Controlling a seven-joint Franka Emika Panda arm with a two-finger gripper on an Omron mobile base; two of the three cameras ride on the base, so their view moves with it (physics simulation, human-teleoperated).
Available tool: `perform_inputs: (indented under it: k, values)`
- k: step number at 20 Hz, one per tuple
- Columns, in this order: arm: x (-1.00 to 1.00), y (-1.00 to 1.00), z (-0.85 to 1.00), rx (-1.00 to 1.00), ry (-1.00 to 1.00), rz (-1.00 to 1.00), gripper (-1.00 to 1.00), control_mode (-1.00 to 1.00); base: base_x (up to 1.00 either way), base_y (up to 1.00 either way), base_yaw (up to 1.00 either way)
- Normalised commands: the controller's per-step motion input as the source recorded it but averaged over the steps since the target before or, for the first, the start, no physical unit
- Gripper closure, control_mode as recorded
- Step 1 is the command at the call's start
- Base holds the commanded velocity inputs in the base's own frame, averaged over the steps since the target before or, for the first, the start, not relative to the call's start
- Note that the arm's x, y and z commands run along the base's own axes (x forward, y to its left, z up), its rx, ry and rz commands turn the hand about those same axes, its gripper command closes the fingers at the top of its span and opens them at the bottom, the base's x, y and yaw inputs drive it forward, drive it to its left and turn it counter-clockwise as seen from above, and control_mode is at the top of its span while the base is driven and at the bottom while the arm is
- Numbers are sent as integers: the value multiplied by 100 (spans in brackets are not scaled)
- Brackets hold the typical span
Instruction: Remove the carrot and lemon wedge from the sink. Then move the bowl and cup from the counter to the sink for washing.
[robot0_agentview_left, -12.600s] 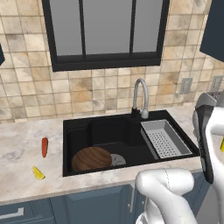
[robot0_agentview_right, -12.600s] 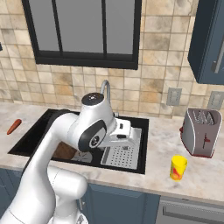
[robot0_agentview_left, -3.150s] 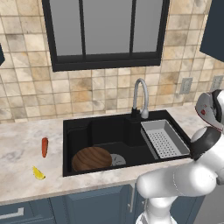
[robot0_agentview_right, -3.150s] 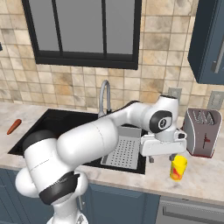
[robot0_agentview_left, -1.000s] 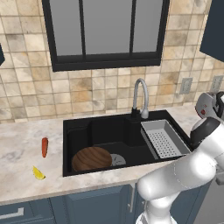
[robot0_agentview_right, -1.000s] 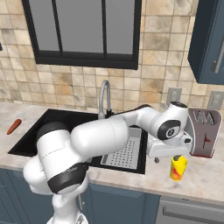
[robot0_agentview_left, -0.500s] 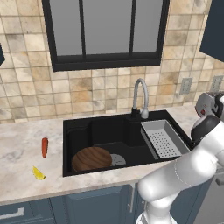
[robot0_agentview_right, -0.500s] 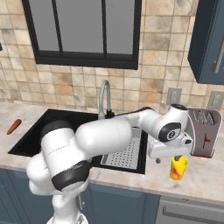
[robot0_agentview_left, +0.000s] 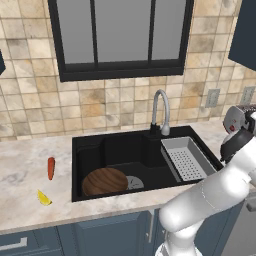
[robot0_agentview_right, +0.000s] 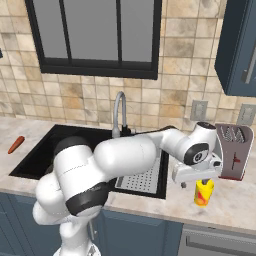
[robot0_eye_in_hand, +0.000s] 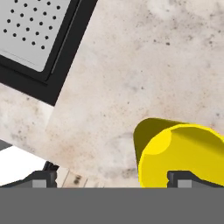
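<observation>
arm stretched right, gripper (robot0_agentview_right: 194, 184) open, pointing down

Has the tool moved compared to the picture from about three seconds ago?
Yes. In the right base view the tool has shifted right, toward the toaster, and now hangs open directly above the cup.

Three cameras on one kitchen worktop

The left base view looks forward and down from behind the arm, the sink (robot0_agentview_left: 145, 155) central and the arm at 4 o'clock. The right base view faces the same sink (robot0_agentview_right: 65, 145) from the other side, the arm at 7 o'clock. The hand view looks down close on the counter (robot0_eye_in_hand: 144, 65), the cup (robot0_eye_in_hand: 181, 153) at 5 o'clock.
</observation>
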Motion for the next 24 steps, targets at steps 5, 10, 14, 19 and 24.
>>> perform_inputs:
  k: [5, 10, 14, 19, 24]
  values:
    - [13, -12, -6, 0, -2, 0, -100, -100, 0, 0, 0]
    - [14, -13, -6, 0, 0, 0, -100, -100, 0, 0, 0]
    - [14, -11, -8, 0, 0, 0, -100, -100, 0, 0, 0]
    - [15, -8, -12, 0, 0, 0, -100, -100, 0, 0, 0]
    - [10, -7, -14, 0, 0, 0, -100, -100, 0, 0, 0]
